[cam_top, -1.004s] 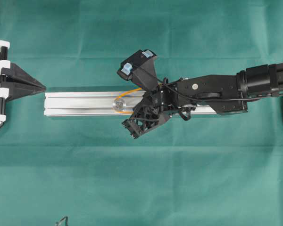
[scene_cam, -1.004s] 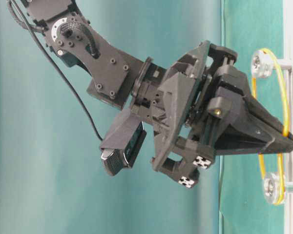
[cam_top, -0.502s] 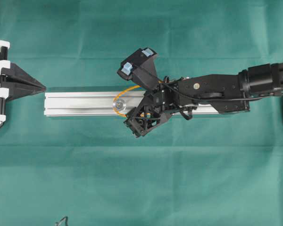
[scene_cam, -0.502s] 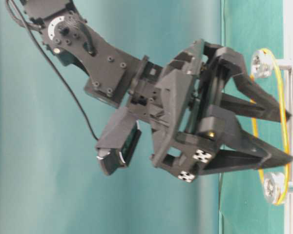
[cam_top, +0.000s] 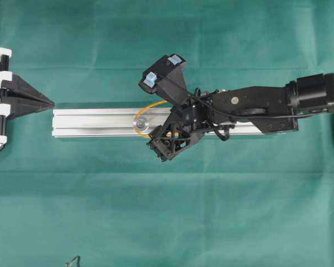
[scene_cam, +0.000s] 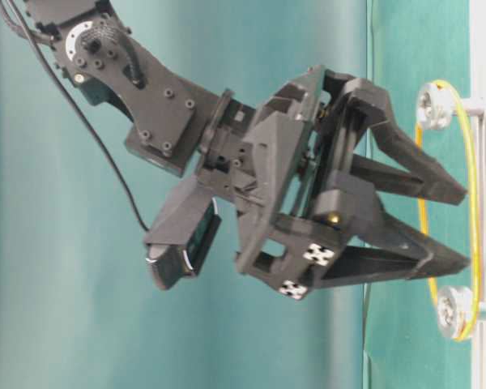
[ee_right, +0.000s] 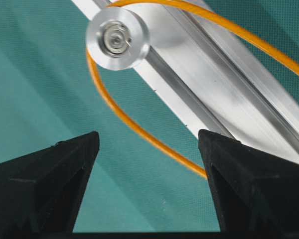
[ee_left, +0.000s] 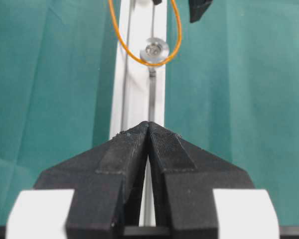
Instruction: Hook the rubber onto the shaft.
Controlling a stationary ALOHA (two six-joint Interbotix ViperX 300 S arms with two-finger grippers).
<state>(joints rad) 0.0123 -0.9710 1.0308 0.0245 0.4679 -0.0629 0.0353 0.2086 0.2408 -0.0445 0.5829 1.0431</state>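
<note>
Looping around two silver round pulleys (scene_cam: 434, 106) on long aluminium rail (cam_top: 94, 122), thin orange rubber band (scene_cam: 473, 203) sits hooked. Right gripper (scene_cam: 462, 227) spread wide, holds nothing, tips near band. Left gripper (ee_left: 148, 130) clenched, empty, near rail end, well above green cloth surface (cam_top: 167, 211).

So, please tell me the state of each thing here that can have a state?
rubber: looped around both pulleys, free of any grip
right end effector: open, holding nothing
left end effector: shut, empty, raised near the rail's end
upper pulley: band around it
lower pulley: band around it
</note>
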